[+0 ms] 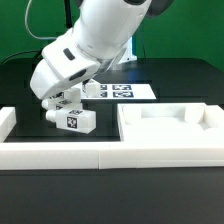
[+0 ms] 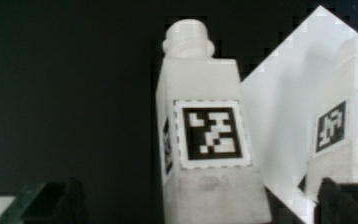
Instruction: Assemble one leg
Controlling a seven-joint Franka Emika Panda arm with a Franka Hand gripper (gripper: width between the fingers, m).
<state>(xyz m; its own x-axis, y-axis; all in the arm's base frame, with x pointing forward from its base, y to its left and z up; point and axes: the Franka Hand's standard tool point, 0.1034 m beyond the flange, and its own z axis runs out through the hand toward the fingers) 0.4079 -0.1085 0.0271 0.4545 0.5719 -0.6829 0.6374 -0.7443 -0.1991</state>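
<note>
The leg (image 1: 77, 121), a short white post with a black-and-white tag, lies on its side on the black table left of the large white panel (image 1: 170, 128). In the wrist view the leg (image 2: 202, 130) runs lengthwise between my fingers, its narrow end pointing away. My gripper (image 1: 57, 110) is down at the leg's wide end in the exterior view. In the wrist view my gripper (image 2: 197, 208) is open, with a gap between the leg and each finger. A second white tagged part (image 2: 327, 120) sits close beside the leg; I cannot tell what it is.
A low white wall (image 1: 60, 155) runs along the front of the table and rises at the exterior view's left end (image 1: 6, 121). The marker board (image 1: 118, 91) lies flat behind the gripper.
</note>
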